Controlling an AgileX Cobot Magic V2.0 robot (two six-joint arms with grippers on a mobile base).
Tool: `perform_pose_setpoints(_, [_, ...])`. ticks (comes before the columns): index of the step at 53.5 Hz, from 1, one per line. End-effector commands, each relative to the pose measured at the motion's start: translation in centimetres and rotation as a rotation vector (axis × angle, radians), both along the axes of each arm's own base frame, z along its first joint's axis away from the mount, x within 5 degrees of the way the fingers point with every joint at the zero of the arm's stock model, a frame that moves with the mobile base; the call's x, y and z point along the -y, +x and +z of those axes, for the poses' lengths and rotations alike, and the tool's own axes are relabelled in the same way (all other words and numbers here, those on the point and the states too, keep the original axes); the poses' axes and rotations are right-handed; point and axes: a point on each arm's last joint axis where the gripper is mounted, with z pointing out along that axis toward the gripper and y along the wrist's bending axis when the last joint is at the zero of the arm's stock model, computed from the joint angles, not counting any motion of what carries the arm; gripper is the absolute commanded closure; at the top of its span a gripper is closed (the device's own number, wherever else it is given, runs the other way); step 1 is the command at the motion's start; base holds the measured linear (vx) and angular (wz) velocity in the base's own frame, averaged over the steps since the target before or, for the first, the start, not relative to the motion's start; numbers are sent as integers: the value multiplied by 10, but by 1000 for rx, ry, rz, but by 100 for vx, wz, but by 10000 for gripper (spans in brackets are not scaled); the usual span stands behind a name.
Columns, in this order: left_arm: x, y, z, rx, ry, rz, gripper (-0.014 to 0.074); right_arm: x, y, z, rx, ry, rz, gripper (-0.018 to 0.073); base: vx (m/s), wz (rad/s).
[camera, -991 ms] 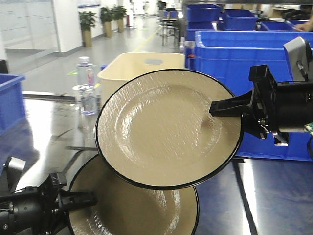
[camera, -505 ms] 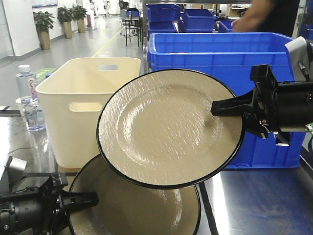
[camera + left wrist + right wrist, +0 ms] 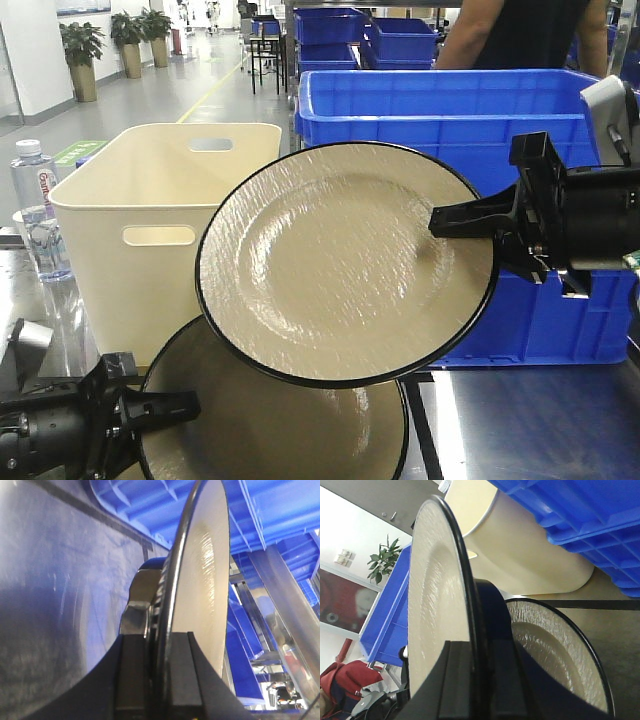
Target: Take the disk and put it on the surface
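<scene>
Two beige disks with black rims are in the air. The upper disk (image 3: 340,260) is tilted with its face toward the front camera, and my right gripper (image 3: 445,222) is shut on its right rim. The lower disk (image 3: 270,430) sits partly behind it at the bottom, with my left gripper (image 3: 185,405) shut on its left rim. In the left wrist view the fingers of the left gripper (image 3: 160,680) clamp the disk (image 3: 200,580) edge-on. From the right wrist, the right gripper (image 3: 480,680) pinches its disk (image 3: 432,595), with the other disk (image 3: 555,650) beyond. The dark glossy surface (image 3: 540,420) lies below at the right.
A cream tub (image 3: 150,220) stands behind the disks at the left and a big blue crate (image 3: 480,110) at the right. A water bottle (image 3: 35,215) is at the far left. A person (image 3: 520,30) stands behind the crate. A thin black line (image 3: 420,430) crosses the surface.
The background has slid left and come nearer: tub, bottle and crate shifted. More of the person has come into view behind the crate. Both grippers and disks hold the same places in the view.
</scene>
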Motion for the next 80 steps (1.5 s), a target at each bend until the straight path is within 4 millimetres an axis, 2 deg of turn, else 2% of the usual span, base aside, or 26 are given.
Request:
perform_pose_setpoints(1, [4, -3, 29, 58, -152, -7, 595, -1, -11, 32, 80, 134, -25, 567, 3, -2])
perform_pose_setpoints(38, [2, -2, 28, 56, -142, 15, 595, -1, -10, 33, 83, 137, -33, 567, 0, 0])
perform_pose_setpoints(46, [3, 0, 26, 11, -167, 26, 595, -1, -10, 32, 83, 129, -32, 567, 0, 0])
perform_pose_setpoints(63, [2, 8, -9, -162, -71, 34, 595, 0, -10, 32, 68, 133, -38, 567, 0, 0])
perform_pose_setpoints(80, [0, 0, -30, -240, 52, -8, 554, -1, -10, 31, 68, 132, -37, 567, 0, 0])
